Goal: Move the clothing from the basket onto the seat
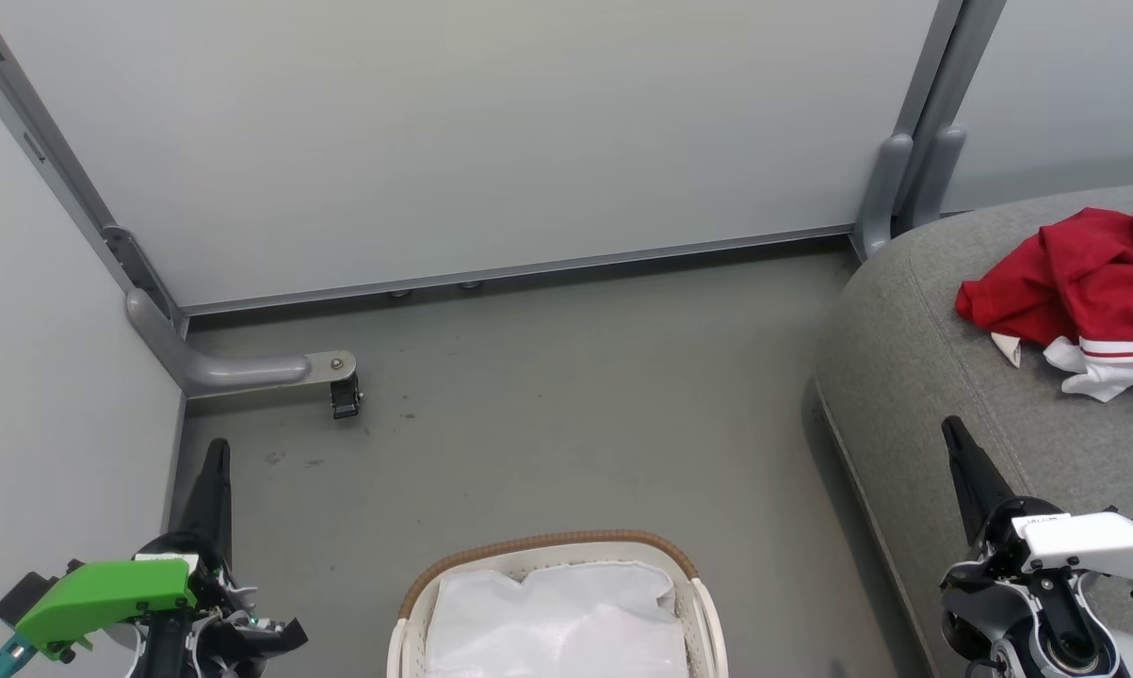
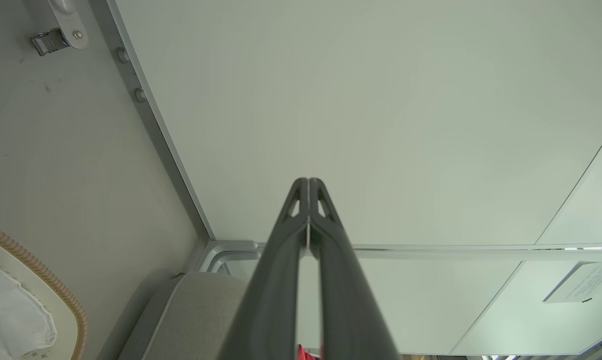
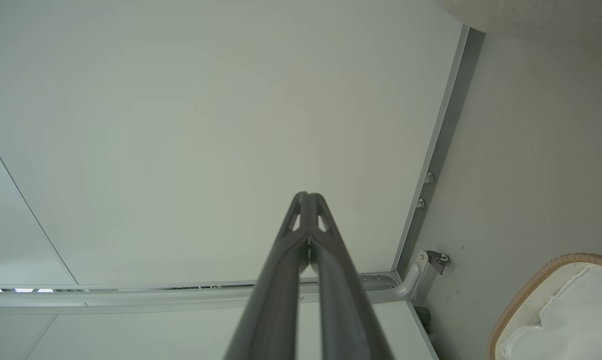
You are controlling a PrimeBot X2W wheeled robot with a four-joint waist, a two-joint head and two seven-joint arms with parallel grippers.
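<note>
The red clothing [image 1: 1075,273] with white panels and striped trim lies crumpled on the grey seat [image 1: 914,377] at the right edge of the head view. The white basket [image 1: 552,551] with its brown rim stands on the floor at the bottom centre, holding a plain white liner cloth [image 1: 557,621]. My left gripper [image 1: 218,450] is at the lower left, shut and empty. My right gripper [image 1: 952,428] is at the lower right over the seat's front edge, also shut and empty. Each wrist view shows its own gripper, left [image 2: 308,182] and right [image 3: 307,196], with fingertips pressed together, pointing at a pale wall panel.
Pale partition walls [image 1: 453,132] close off the back and left. A grey partition foot with a black caster [image 1: 345,395] stands on the floor at the left. Grey posts [image 1: 905,179] stand behind the seat's corner. Open grey floor [image 1: 575,405] lies between the basket and the wall.
</note>
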